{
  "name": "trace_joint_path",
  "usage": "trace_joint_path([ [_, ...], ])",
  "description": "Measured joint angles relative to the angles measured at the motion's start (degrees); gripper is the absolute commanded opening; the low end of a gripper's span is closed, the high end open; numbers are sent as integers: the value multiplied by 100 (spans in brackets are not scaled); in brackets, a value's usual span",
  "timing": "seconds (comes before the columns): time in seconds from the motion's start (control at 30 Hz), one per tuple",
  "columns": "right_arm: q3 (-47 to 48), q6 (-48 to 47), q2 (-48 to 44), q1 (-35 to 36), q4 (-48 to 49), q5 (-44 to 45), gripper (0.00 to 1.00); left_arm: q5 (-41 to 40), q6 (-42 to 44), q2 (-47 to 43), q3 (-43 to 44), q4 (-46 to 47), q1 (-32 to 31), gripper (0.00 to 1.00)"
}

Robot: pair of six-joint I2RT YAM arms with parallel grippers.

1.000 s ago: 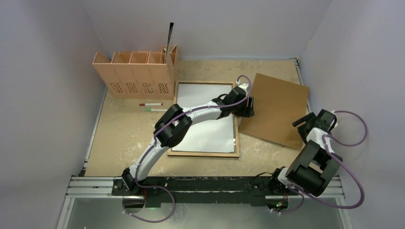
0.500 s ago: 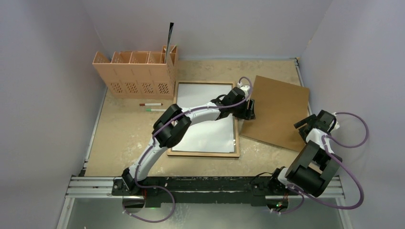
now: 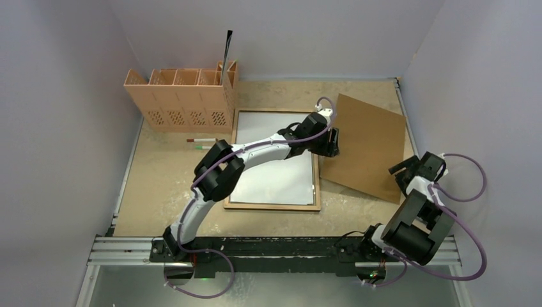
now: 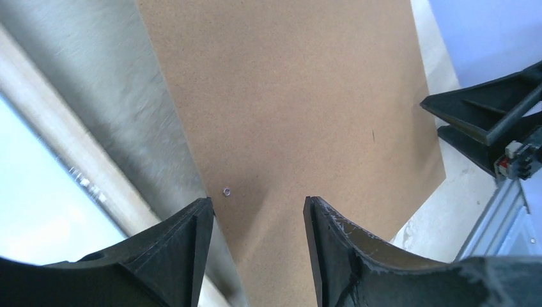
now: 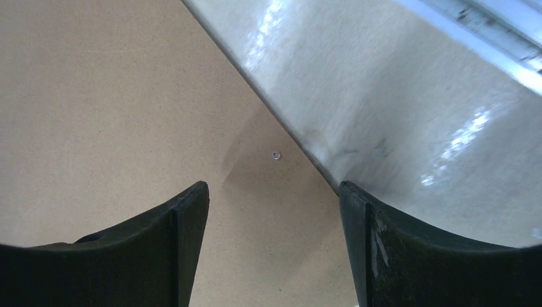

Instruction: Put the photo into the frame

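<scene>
The frame (image 3: pixel 271 206) lies flat mid-table, its light wood border up, with a white sheet (image 3: pixel 281 179) filling it. The photo's printed side does not show. Right of it is the plain brown backing board (image 3: pixel 367 147), tilted, with shadow under it. My left gripper (image 3: pixel 333 142) is at the board's left edge, jaws open (image 4: pixel 257 201) over the board (image 4: pixel 307 96), left fingertip at the edge. The frame's wood strip (image 4: pixel 57 153) runs beside it. My right gripper (image 3: pixel 399 171) is at the board's right edge, open (image 5: pixel 273 185) over the board (image 5: pixel 96 96).
An orange slotted rack (image 3: pixel 182 99) stands at the back left with a dark flat thing (image 3: pixel 227 48) upright in it. Two markers (image 3: pixel 202 139) lie in front of it. Walls close in on three sides; a metal rail (image 3: pixel 275 246) runs along the near edge.
The board has shifted slightly left and its outline has narrowed, as if tilting more. My right gripper moved a little toward the near left. The left arm's elbow swung left.
</scene>
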Motion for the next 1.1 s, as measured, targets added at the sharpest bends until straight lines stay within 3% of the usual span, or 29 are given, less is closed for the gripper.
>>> trace_joint_path([
  [0.47,-647,306,-879,535,-79,-852,74,-964,-138,-1023,-1652,-431,52,58],
  [0.73,-649,391,-892,603,-122,-885,74,-933,-216,-1244,-2092,-413,260,68],
  [1.1,-649,431,-894,603,-125,-866,73,46,-721,-1405,-2656,109,382,65],
])
